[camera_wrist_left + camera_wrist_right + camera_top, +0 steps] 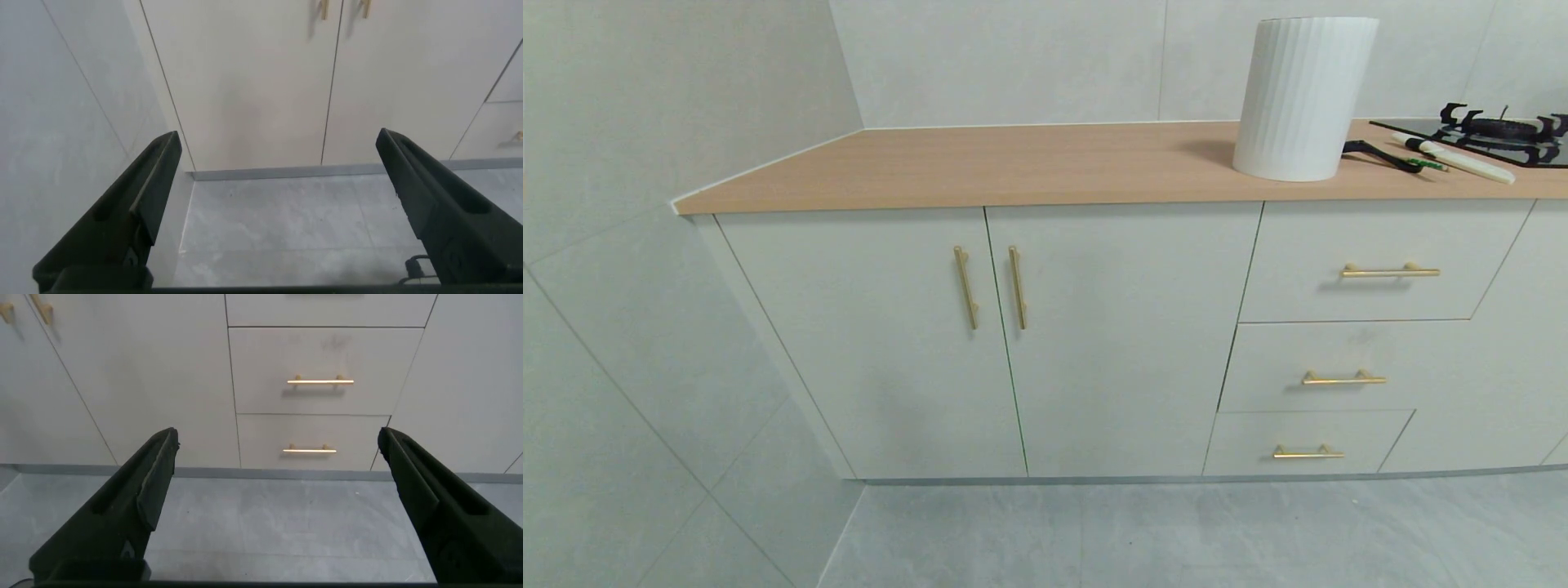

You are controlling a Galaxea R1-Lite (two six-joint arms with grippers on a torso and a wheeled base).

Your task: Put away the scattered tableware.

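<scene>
Jaws stand spread wide, gripping nothing, on both the left gripper (276, 140) and the right gripper (276, 434), which hang over the floor (278, 237) before the cabinet (1127, 327), while the tableware (1462, 159) lies on the countertop (1013, 163) at 3 o'clock of the white ribbed holder (1303, 98), beside the hob (1503, 131).

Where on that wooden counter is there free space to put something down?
The long stretch of wooden counter between the left wall and the white ribbed container is bare. Right of it is crowded: a black-handled utensil, a cream utensil and the stove burner.
</scene>
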